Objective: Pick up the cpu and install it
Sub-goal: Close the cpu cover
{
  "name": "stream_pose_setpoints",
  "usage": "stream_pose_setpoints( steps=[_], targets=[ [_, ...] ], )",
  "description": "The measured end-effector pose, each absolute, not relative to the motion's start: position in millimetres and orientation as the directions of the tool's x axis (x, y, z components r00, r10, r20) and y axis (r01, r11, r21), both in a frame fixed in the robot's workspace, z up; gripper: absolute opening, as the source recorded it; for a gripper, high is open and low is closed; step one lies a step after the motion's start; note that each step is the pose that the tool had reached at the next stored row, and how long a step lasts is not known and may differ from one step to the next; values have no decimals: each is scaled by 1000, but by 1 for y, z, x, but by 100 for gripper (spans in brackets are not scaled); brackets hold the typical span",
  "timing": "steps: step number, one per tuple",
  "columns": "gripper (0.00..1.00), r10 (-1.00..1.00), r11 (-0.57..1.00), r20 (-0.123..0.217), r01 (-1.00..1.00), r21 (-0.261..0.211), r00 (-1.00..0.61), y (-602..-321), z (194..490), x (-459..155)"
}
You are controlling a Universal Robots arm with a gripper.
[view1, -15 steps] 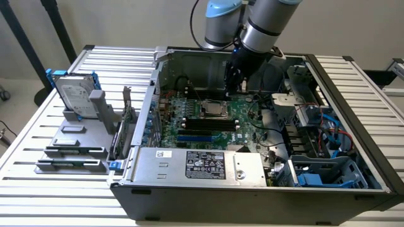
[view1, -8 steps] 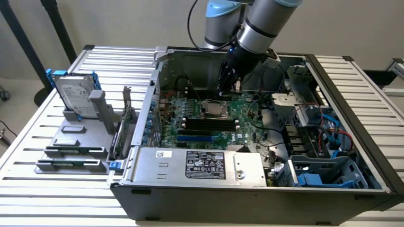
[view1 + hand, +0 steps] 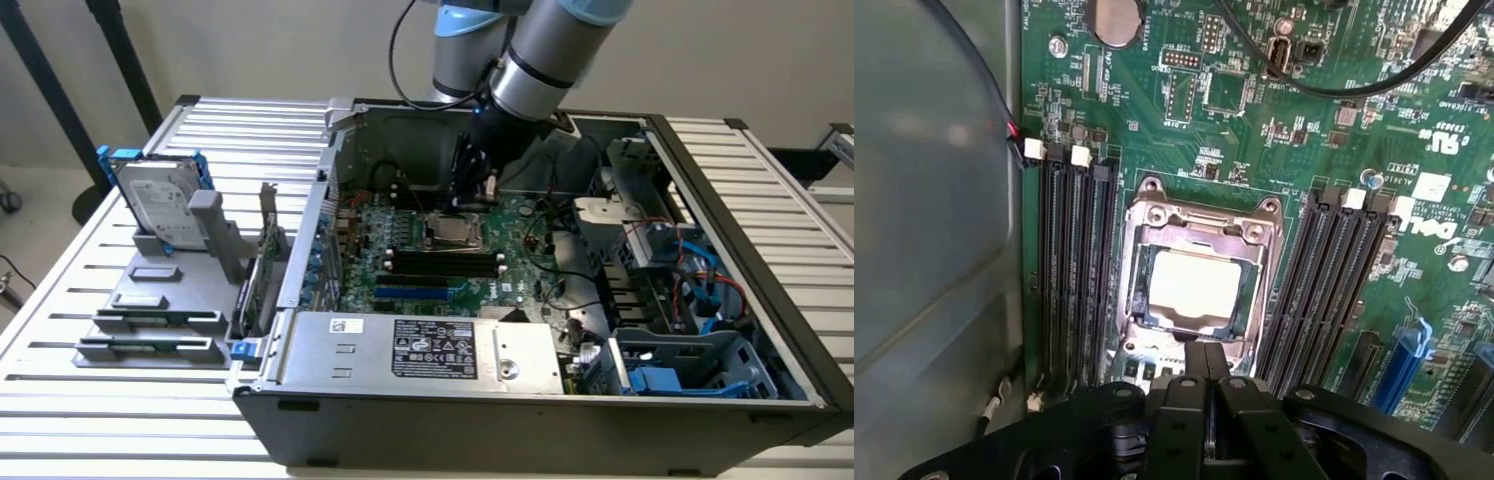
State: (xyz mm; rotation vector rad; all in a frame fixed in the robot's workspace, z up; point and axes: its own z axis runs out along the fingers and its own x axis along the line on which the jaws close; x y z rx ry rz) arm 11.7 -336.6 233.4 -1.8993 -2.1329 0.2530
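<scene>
Two black fingers (image 3: 1204, 368) of mine are pressed tight together with nothing between them, close to one edge of the silver metal socket frame (image 3: 1199, 215) on the green motherboard (image 3: 1254, 120). The cpu (image 3: 1194, 283), a small flat square chip with a dull silver top, lies flat inside that frame, apart from my fingertips. Long black memory slots (image 3: 1069, 270) flank the socket on both sides. Seen from the exterior view, I hang inside the open dark grey computer case (image 3: 534, 420) on the white slatted bench (image 3: 54, 310).
</scene>
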Motion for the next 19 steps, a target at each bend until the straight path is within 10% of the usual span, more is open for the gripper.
stream_pose_setpoints(
  steps=[19],
  targets=[
    [11,995,73,88,940,-332,-47,-338,216,-13]
  ],
)
